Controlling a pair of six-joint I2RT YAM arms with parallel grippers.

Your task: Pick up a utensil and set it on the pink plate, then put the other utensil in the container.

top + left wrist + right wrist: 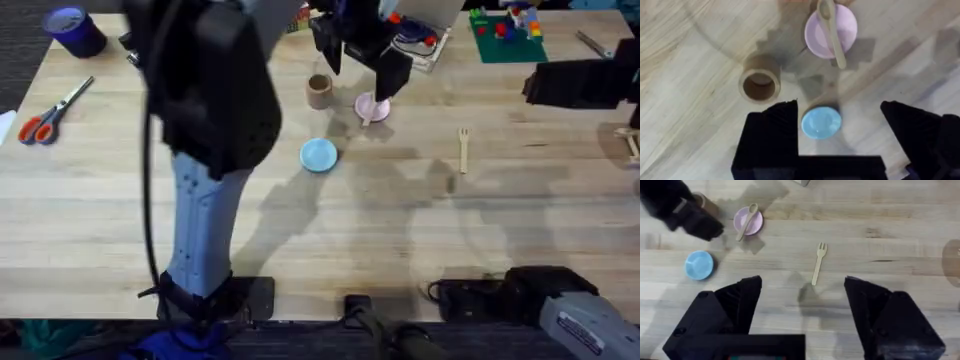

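Observation:
The pink plate (372, 105) (831, 31) (748, 220) lies at the far middle of the table, with the wooden spoon (832, 35) (746, 222) resting across it, handle over the rim. Just left of it stands the brown container (319, 90) (760, 85), upright and empty. My left gripper (358, 65) (840, 125) hovers open above the plate and holds nothing. The wooden fork (464, 150) (818, 262) lies flat on the table to the right. High at the far right, my right gripper (540, 88) (802, 305) is open above the table, short of the fork.
A light-blue plate (319, 155) (821, 122) (699, 265) sits nearer than the container. Orange-handled scissors (50, 115) and a dark blue cup are at the far left. A green brick baseplate (505, 35) lies at the back right.

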